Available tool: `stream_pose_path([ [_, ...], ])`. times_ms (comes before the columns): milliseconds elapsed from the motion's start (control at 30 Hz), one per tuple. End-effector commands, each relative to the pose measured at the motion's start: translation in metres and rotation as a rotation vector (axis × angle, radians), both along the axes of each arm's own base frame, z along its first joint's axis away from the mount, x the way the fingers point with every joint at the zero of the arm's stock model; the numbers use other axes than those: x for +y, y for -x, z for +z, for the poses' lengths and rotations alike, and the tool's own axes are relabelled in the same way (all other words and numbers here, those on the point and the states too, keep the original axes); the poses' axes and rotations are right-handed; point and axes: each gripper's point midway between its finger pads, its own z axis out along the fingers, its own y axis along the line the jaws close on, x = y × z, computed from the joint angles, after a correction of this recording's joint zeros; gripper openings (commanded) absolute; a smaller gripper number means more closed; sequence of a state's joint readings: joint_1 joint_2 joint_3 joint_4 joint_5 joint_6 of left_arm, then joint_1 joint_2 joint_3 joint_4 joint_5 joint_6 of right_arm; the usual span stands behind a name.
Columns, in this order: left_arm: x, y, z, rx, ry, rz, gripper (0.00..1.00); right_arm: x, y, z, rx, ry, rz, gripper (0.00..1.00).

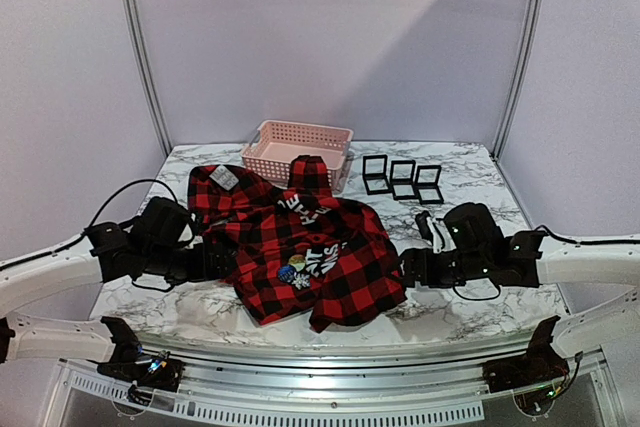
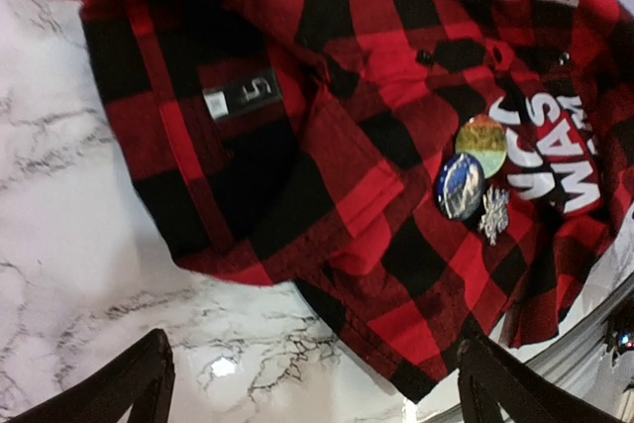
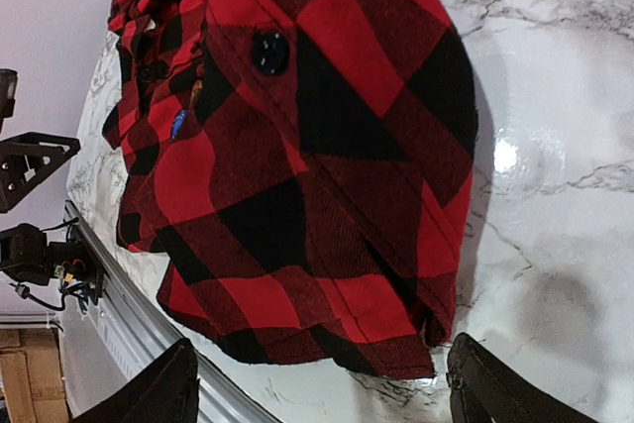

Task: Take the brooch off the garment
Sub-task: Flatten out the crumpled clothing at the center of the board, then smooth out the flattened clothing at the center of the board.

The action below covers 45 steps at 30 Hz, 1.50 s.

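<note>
Pale purple walls [image 1: 330, 37] stand around a white marble table [image 1: 470, 312]. On the left, the left gripper [image 2: 312, 339] hangs low at the shirt's edge. Its fingers [image 2: 139, 383] are spread wide and hold nothing.

The red-and-black shirt [image 1: 300, 247] lies crumpled in the middle of the table, between the two arms. It has a small label [image 1: 225, 178] near its far left corner and white letters [image 2: 555, 146] on the front. The silver brooch [image 2: 492, 213] is pinned on the front, just beside the letters. Two round badges [image 2: 460, 186] sit next to it, one blue, one orange and green. A thick fold of cloth lies between the left gripper and the brooch.

Behind the shirt is a pink basket [image 1: 262, 161] with holes in its walls. A bit of the shirt reaches its front wall. Inside I see only its pink floor. Right of the basket stand three small black frames [image 1: 403, 179], close together. I cannot tell what is in them.

On the right, the right gripper [image 3: 322, 344] hangs over the shirt's hem. Its fingers [image 3: 163, 388] are spread wide and hold nothing. A black button [image 3: 269, 51] shows on the cloth ahead of it.
</note>
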<state>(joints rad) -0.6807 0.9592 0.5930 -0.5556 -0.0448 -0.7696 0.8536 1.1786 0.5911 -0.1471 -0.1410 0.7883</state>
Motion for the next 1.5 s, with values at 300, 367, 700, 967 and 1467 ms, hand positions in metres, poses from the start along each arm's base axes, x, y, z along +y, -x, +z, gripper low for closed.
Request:
stream_pose_path([
  [300, -0.049, 0.047, -0.028, 0.127, 0.195, -0.077, 0.98, 0.012, 0.000, -0.019, 0.052, -0.029, -0.060, 0.82],
  [367, -0.053, 0.048, -0.029, 0.128, 0.200, -0.081, 0.99, 0.011, 0.000, -0.022, 0.058, -0.021, -0.068, 0.81],
  [700, -0.069, 0.059, -0.043, 0.154, 0.178, -0.118, 0.81, 0.004, 0.002, -0.035, 0.069, 0.051, -0.099, 0.75],
  [967, -0.068, 0.068, -0.056, 0.196, 0.116, -0.134, 0.78, 0.000, 0.004, -0.040, 0.071, 0.094, -0.109, 0.71],
  [1467, -0.091, 0.065, -0.047, 0.156, 0.202, -0.155, 0.69, -0.014, 0.000, -0.043, 0.043, 0.132, -0.179, 0.67],
])
